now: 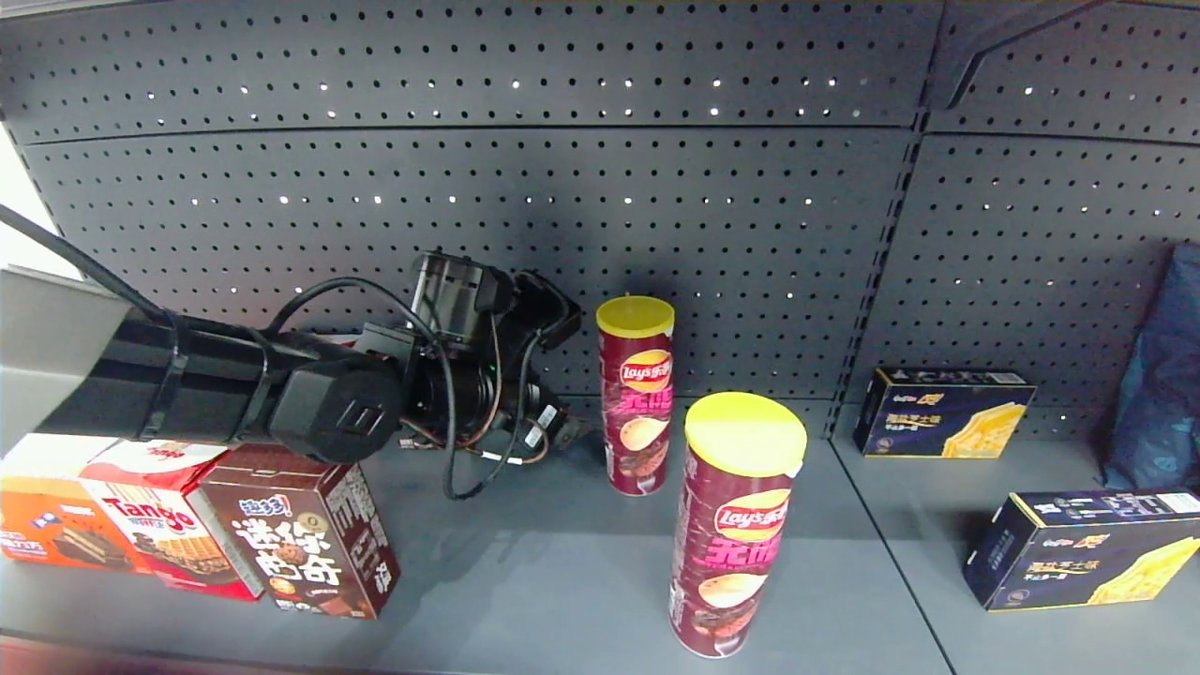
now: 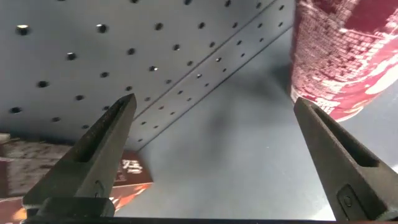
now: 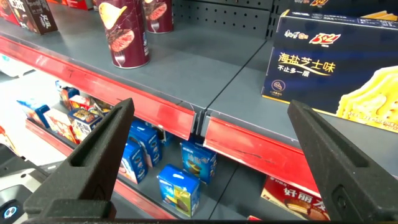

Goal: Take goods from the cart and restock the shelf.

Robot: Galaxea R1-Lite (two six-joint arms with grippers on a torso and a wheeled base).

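Observation:
Two maroon chip cans with yellow lids stand upright on the grey shelf (image 1: 525, 581). The back can (image 1: 636, 394) is near the pegboard and the front can (image 1: 736, 525) is near the shelf edge. My left gripper (image 1: 555, 424) is low over the shelf, just left of the back can. In the left wrist view the left gripper (image 2: 214, 102) is open and holds nothing, with the back can (image 2: 342, 56) just beyond one fingertip. My right gripper (image 3: 210, 109) hangs open and empty in front of the shelf's red edge strip (image 3: 155, 102), the front can (image 3: 124, 31) beyond it.
An orange box (image 1: 47, 525), a red-and-white wafer box (image 1: 159, 534) and a brown cookie box (image 1: 300, 534) crowd the shelf's left end. Two dark blue boxes (image 1: 947, 412) (image 1: 1087, 548) and a dark bag (image 1: 1162, 375) lie on the right section. Small blue boxes (image 3: 180, 186) fill the lower shelf.

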